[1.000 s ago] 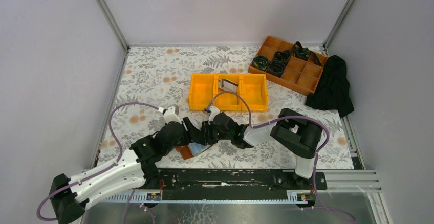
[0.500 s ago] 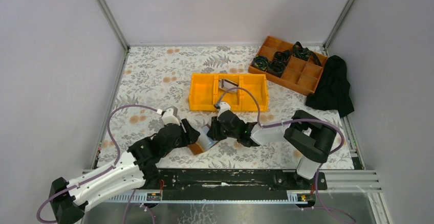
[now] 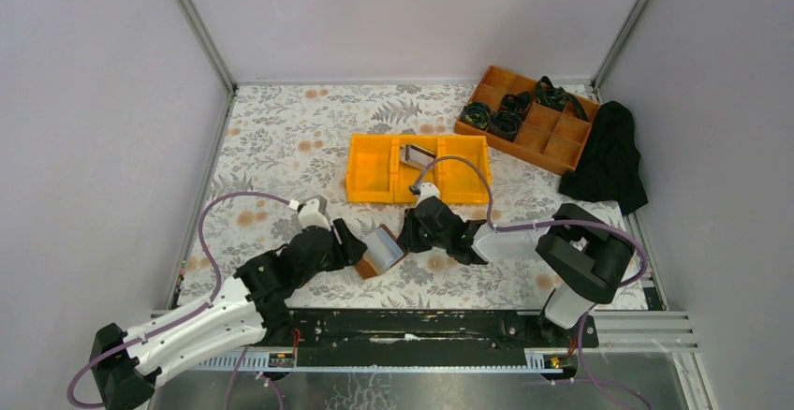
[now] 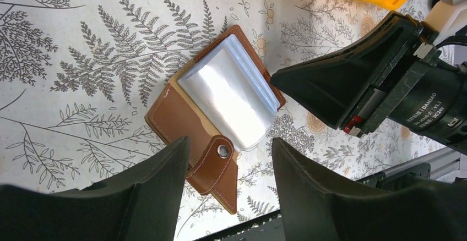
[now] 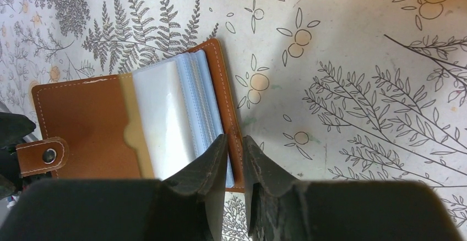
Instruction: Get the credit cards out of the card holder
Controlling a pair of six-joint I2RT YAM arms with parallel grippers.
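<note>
- My right end effector, clenched almost shut on nothing, hangs over the sleeve edge of the open card holder, which spreads toward 9 o'clock.
- My left end effector, released, straddles the snap-tab end.
- The right one seems nearer.
- The holder lies flat on the patterned desk.
- One credit card is in the yellow bin at 12 o'clock, well apart; I cannot tell if any remain inside.

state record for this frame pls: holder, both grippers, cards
card holder: open, flat on the table, clear sleeves up, snap strap undone
left gripper: open, fingers either side of the strap end
right gripper: jaws nearly closed at the holder's opposite cover edge; grip unclear
cards: one silvery card in the yellow bin, middle compartment; sleeve contents unreadable under glare
</note>
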